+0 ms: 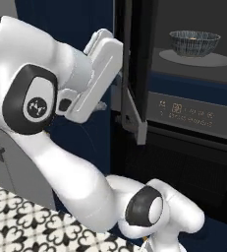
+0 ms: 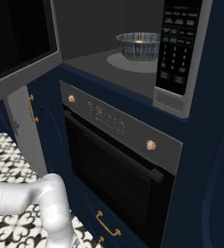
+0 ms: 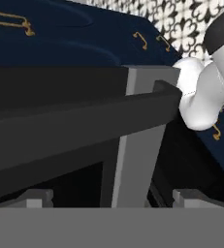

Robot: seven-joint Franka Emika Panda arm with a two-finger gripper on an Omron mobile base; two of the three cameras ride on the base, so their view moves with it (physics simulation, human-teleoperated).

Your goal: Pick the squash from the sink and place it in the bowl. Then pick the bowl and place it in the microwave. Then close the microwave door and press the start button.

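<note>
Bowl: the bowl (image 2: 138,46) sits on the pale turntable (image 2: 133,62) inside the open microwave (image 2: 108,29), well back in the cavity.
Squash: a small orange spot, seemingly the squash (image 2: 139,42), shows inside the bowl.
Door: the microwave door (image 1: 133,74) stands swung open, edge-on to the left base camera.
Gripper: the gripper (image 3: 113,197) is at the door's outer side, its fingertips (image 3: 33,197) spread wide apart, holding nothing.
Oven: the black oven (image 2: 116,164) sits directly below the microwave, door closed.
</note>
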